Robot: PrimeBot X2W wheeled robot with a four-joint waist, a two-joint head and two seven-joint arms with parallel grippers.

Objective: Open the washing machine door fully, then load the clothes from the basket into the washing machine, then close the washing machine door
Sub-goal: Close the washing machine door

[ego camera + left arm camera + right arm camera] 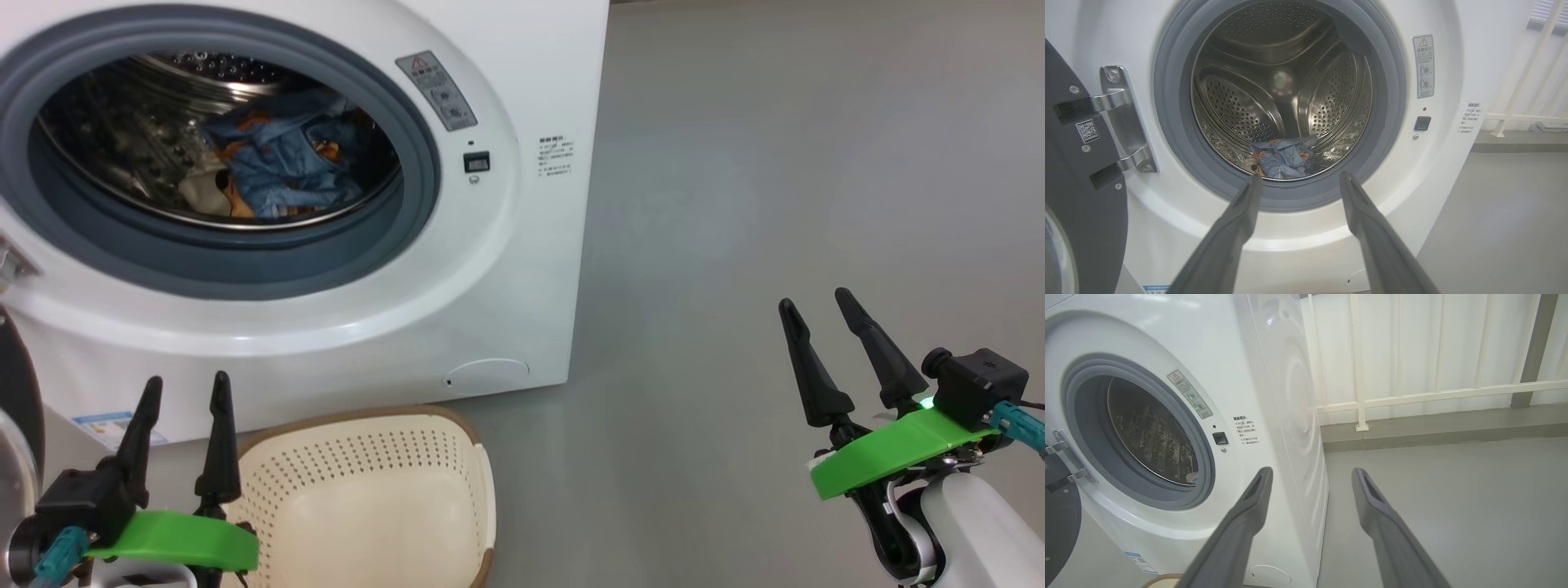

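Clothes [1282, 158] low in washing machine drum [1274, 81], beyond left gripper [188, 378] | left fingers parted, empty | right gripper [813, 298] parted, empty | basket [351, 418] beside left gripper

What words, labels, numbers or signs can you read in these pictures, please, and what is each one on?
Grey sticker on the washing machine, right of the opening: a warning triangle sign; its characters are too small to read.
Printed block beside it: too small to read.
QR-code sticker on the washing machine door: lettering too small to read.
Blue label low on the front: blurred.
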